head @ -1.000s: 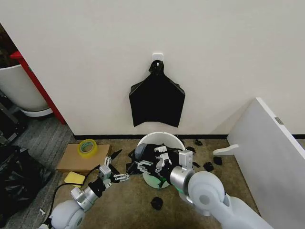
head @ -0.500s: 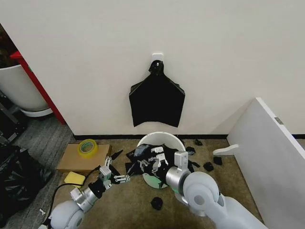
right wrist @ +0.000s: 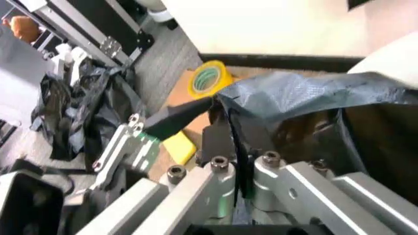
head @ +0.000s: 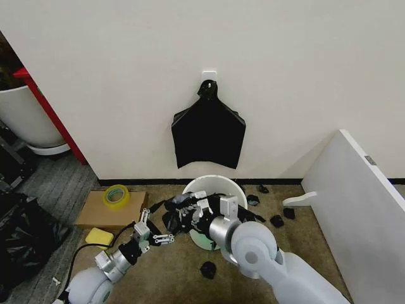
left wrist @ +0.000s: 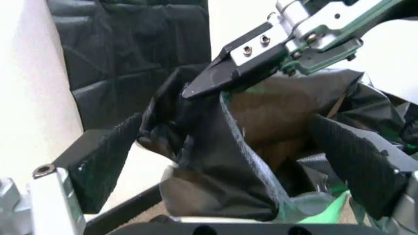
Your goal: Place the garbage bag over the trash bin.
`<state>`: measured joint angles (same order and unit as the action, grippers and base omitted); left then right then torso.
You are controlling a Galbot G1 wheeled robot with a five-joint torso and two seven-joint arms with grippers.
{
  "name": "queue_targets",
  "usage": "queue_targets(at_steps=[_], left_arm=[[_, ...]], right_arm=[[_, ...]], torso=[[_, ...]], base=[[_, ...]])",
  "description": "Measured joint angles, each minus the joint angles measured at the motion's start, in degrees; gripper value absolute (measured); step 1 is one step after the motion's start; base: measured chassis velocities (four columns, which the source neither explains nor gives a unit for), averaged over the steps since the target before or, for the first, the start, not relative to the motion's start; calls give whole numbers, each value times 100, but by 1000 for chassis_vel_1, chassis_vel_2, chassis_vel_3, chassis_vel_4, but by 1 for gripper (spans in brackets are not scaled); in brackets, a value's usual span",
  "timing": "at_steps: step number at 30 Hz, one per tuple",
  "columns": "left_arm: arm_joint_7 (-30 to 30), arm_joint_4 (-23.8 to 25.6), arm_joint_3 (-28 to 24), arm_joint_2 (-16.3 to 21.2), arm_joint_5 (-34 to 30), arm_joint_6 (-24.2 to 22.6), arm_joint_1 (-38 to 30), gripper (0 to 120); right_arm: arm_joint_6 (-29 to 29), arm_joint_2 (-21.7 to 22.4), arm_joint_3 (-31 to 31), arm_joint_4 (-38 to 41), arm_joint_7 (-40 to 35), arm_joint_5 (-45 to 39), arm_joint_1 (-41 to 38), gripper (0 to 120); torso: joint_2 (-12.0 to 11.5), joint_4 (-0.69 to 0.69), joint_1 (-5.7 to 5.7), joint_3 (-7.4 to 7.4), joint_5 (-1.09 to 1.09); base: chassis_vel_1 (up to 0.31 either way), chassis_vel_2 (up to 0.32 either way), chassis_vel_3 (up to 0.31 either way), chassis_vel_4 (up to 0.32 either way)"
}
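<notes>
right claw (head: pixel 180 212) pinches the bag (head: pixel 174 214) edge at the bin's (head: pixel 215 185) nine o'clock rim. left claw (head: pixel 154 232) spread wide, bag edge between its fingers, at the bin's eight o'clock.

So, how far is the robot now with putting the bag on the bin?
Partly done. The garbage bag is out and bunched at the left rim of the trash bin, not yet spread over it. In hand: the right gripper pinches the bag's edge, and the left gripper is open around the film. Left to do: stretch the opening around the whole rim, most of which shows bare white.
</notes>
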<state>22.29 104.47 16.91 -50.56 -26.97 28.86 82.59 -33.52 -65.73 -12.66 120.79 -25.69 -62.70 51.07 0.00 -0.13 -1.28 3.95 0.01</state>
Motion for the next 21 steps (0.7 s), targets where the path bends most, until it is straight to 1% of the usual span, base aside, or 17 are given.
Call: queue_targets(at_steps=[1, 2, 7, 8, 9, 10, 15, 16, 21], left_arm=[[-15, 16, 19, 3, -4, 7, 12, 100], [-15, 16, 19, 3, -4, 7, 12, 100], [-34, 46, 114, 24, -30, 58, 84, 100], [-34, 63, 126, 25, -30, 71, 111, 100], [-34, 63, 126, 25, -30, 71, 111, 100], [-34, 85, 139, 26, -30, 83, 142, 100], [9, 250, 201, 29, -13, 177, 404, 100], [9, 250, 201, 29, -13, 177, 404, 100], [38, 502, 429, -21, -119, 275, 714, 100]], right_arm=[[3, 33, 21, 20, 43, 45, 6, 4], [3, 33, 21, 20, 43, 45, 6, 4], [-10, 314, 307, 396, 322, 199, 189, 27], [-32, 372, 375, 479, 362, 224, 247, 31], [-32, 372, 375, 479, 362, 224, 247, 31], [-45, 434, 453, 572, 410, 244, 310, 36], [-105, 740, 958, 1152, 700, 306, 689, 57], [-105, 740, 958, 1152, 700, 306, 689, 57], [31, 1162, 1705, 1770, 1096, 398, 1152, 78]], torso=[[0, 0, 0, 0, 0], [0, 0, 0, 0, 0], [0, -1, 0, 0, 0], [0, -1, 0, 0, 0], [0, -1, 0, 0, 0], [0, -1, 0, 0, 1], [0, 0, 0, 0, 1], [0, 0, 0, 0, 1], [0, -2, 1, -1, 1]], base=[[0, 0, 0, 0], [0, 0, 0, 0], [0, 0, 0, 0], [0, 0, 0, 0], [0, 0, 0, 0], [0, 0, 0, 0], [0, 0, 0, 0], [0, 0, 0, 0], [0, 0, 0, 0]])
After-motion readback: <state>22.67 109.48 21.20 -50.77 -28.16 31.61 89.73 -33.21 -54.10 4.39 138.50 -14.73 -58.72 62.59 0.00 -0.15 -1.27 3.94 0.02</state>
